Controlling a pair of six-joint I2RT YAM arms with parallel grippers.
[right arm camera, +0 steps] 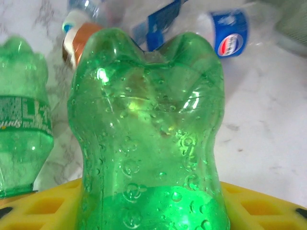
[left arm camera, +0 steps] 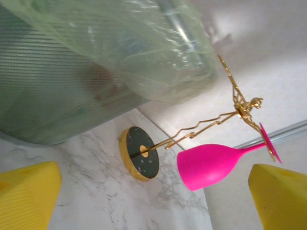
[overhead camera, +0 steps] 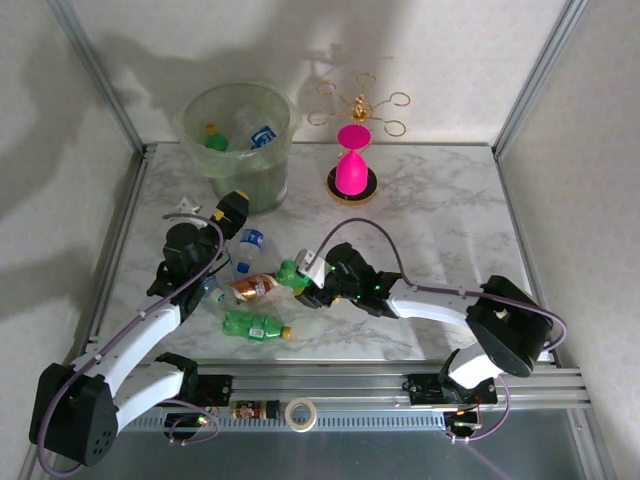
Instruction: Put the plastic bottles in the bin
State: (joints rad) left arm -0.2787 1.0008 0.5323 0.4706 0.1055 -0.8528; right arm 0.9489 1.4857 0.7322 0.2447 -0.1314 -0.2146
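The pale-green bin stands at the back left of the marble table with bottles inside; its wall looms close in the left wrist view. My left gripper hovers just in front of it, open and empty. On the table lie clear blue-labelled bottles, a brown bottle and a green bottle. My right gripper is shut on another green bottle. This green bottle sits between the yellow fingers.
A gold wire stand with a pink glass is at the back centre, seen also as stand base and pink glass. A tape roll and a small bottle rest on the front rail.
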